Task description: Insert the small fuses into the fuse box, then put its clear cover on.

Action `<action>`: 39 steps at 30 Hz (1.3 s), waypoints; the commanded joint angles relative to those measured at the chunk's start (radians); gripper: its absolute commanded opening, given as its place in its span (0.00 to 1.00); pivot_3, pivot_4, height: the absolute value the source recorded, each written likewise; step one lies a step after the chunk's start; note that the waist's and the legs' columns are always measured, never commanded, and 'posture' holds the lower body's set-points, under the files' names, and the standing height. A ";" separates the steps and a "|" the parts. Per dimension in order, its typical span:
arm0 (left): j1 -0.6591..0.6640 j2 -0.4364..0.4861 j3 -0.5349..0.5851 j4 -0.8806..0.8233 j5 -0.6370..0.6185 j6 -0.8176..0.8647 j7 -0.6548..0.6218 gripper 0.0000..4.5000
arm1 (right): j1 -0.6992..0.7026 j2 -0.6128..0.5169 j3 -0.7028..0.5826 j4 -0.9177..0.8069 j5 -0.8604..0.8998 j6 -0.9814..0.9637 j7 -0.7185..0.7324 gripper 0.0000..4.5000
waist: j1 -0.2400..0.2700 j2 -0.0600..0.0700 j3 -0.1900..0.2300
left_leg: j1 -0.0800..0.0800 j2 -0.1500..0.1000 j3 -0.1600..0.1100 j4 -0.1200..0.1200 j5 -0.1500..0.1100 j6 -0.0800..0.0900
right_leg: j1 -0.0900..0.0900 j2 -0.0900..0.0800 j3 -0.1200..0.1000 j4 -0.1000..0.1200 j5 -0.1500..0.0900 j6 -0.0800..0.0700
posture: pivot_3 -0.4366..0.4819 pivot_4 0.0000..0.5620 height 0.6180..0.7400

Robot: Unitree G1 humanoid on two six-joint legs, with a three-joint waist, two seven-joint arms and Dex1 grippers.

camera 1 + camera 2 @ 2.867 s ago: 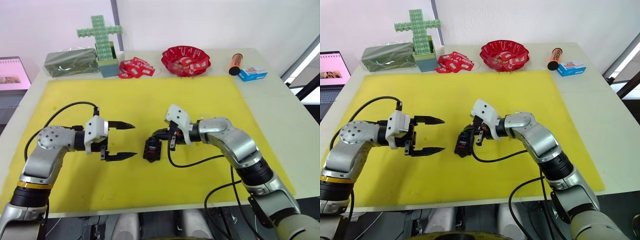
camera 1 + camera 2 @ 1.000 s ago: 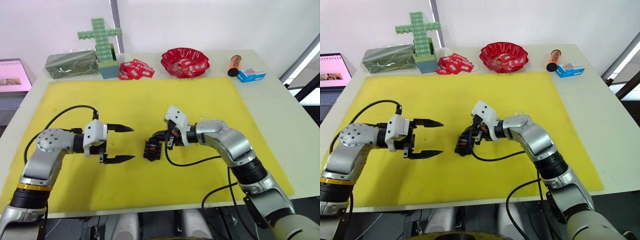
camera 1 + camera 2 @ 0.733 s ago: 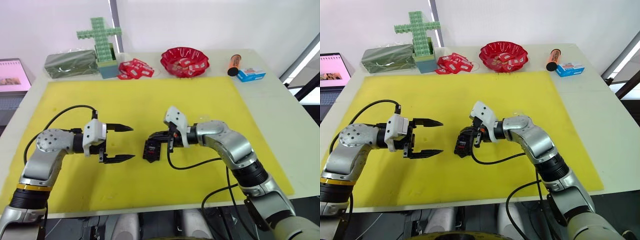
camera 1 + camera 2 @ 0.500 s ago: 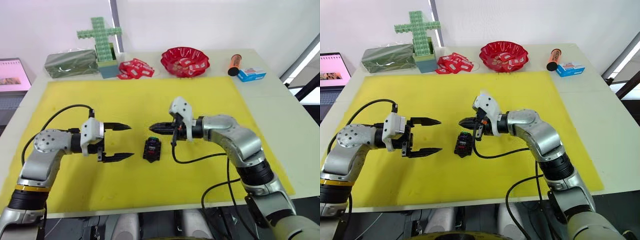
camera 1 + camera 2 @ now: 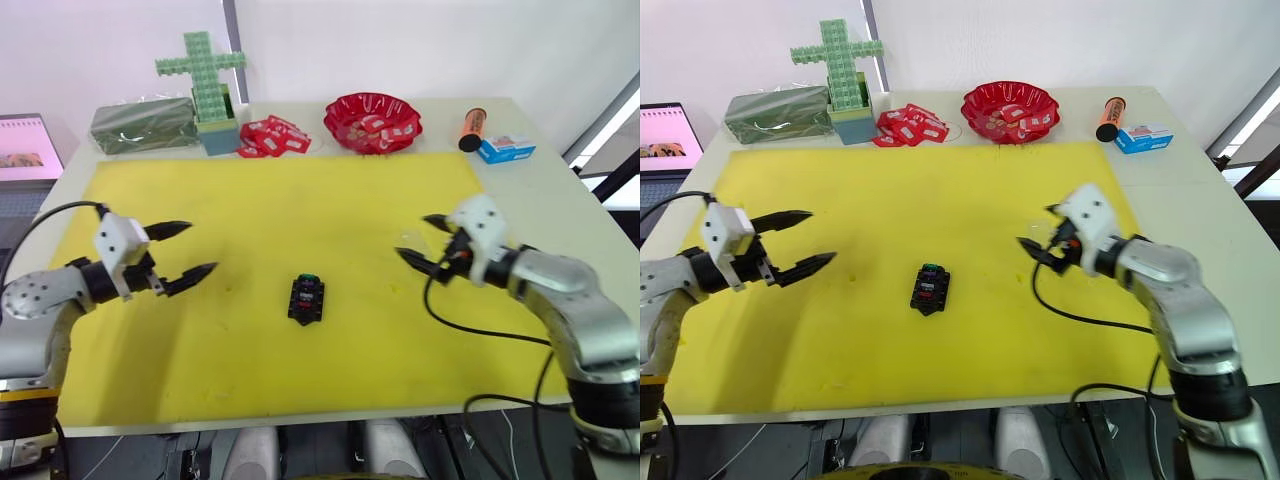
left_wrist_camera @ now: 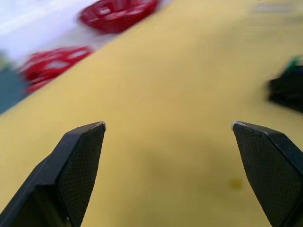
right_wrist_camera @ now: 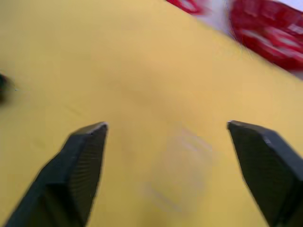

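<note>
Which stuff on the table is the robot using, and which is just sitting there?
For the job:
fuse box
fuses, already in it
clear cover
left gripper
right gripper

Just lying about:
green cross
red bowl
red packets
orange tube
blue box

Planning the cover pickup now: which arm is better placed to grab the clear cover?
Right, probably. The right gripper is open and hovers at the clear cover on the yellow mat. The left gripper, also open, hangs over the bare left side of the mat.
</note>
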 commanded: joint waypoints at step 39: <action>-0.295 -0.036 -0.306 -0.381 -0.183 0.291 -0.074 1.00 | 0.121 0.394 0.156 -0.019 -0.156 -0.098 -0.474 0.99 | -0.001 -0.001 0.000 | 0.000 -0.001 0.003 0.001 0.000 0.000 | 0.000 0.002 0.004 -0.001 0.000 0.000 | 0.48 0.27 1.00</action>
